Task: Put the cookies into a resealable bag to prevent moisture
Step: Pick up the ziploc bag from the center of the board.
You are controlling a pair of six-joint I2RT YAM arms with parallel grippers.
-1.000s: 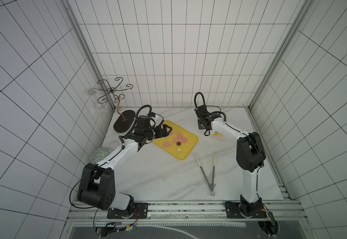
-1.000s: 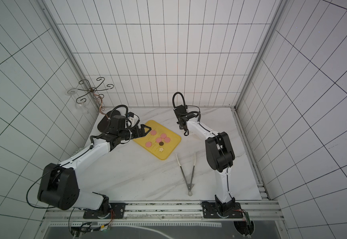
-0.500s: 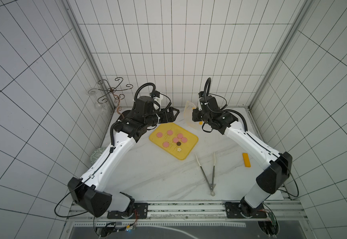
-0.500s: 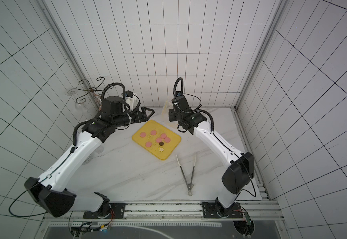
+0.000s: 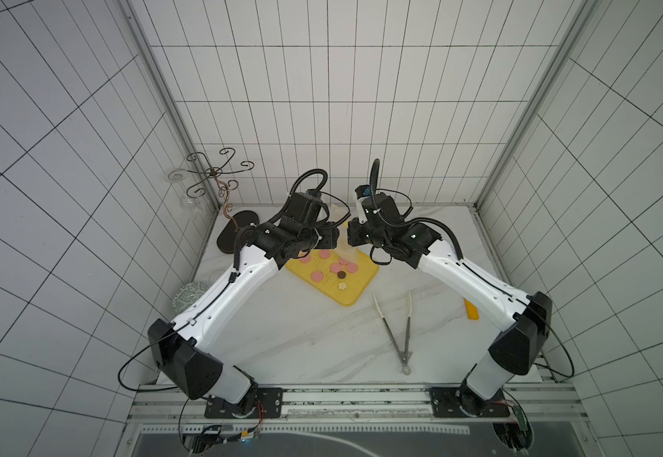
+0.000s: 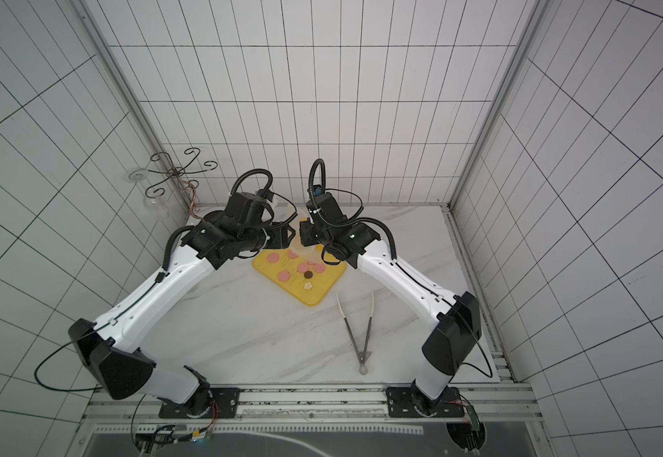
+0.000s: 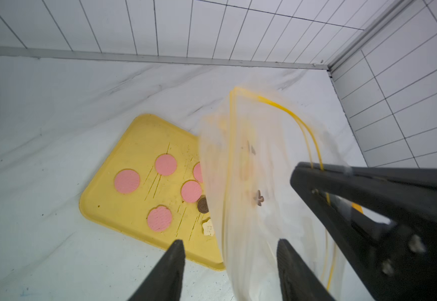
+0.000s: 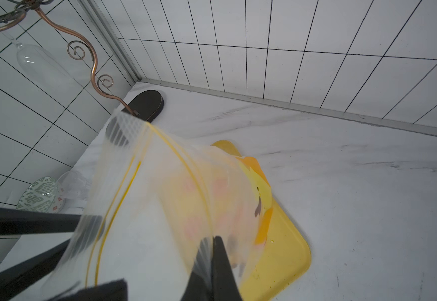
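Several pink cookies, a dark brown one and a pale flower-shaped one lie on a yellow tray. In the left wrist view the cookies lie below and beside the bag. The resealable bag hangs clear and floppy above the tray's far end. My right gripper is shut on the bag's upper edge by the yellow zip line. My left gripper stands open, with the bag's near edge hanging between its fingers. In both top views the two grippers face each other over the tray.
Metal tongs lie on the marble table in front of the tray. A small yellow stick lies by the right arm. A curly metal glass rack on a dark base stands at the back left corner, with a patterned bowl along the left wall.
Both arms have risen from the table. The right gripper has lifted the bag over the tray. The left gripper has come up to the bag and its jaws have narrowed around its edge.
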